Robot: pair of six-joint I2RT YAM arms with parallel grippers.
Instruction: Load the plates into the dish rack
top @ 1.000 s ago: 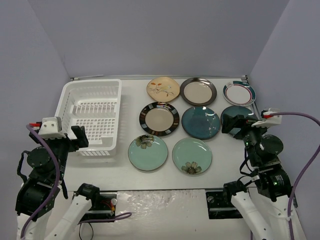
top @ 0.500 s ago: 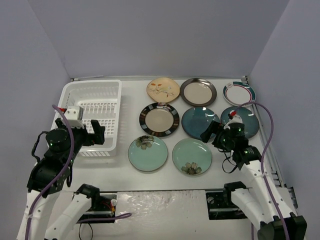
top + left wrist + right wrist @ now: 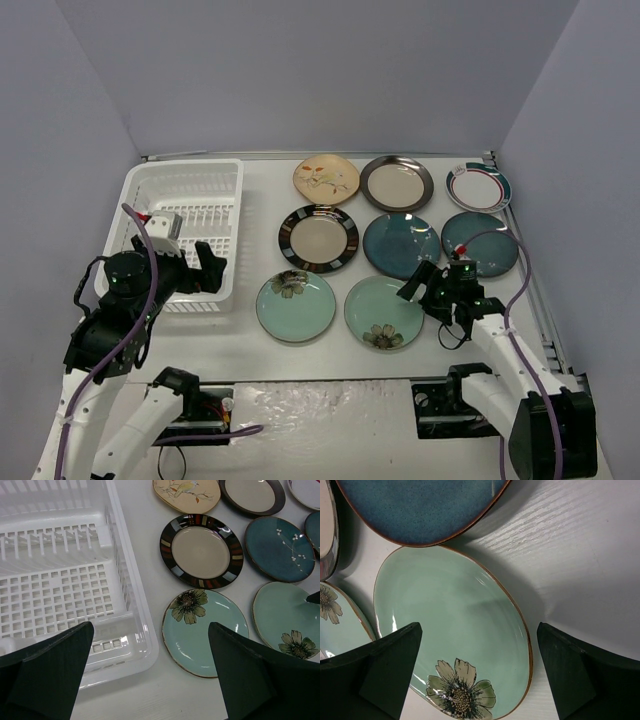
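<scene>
This is a robot test cell in a lab. A plain white surface [image 3: 330, 360] is boxed in on three sides by bare lilac-grey panels [image 3: 320, 70]. Two arms are bolted to black base plates [image 3: 450, 408] at its near edge, and purple cables [image 3: 524, 280] loop loosely over them. Ahead of the right claw [image 3: 420, 285] the plates [image 3: 400, 245] lie in neat staged rows. A white dish rack [image 3: 185, 165] sits ahead of the left claw [image 3: 205, 272].

White table [image 3: 330, 362] — plain lavender-grey walls [image 3: 320, 70] on three sides.
</scene>
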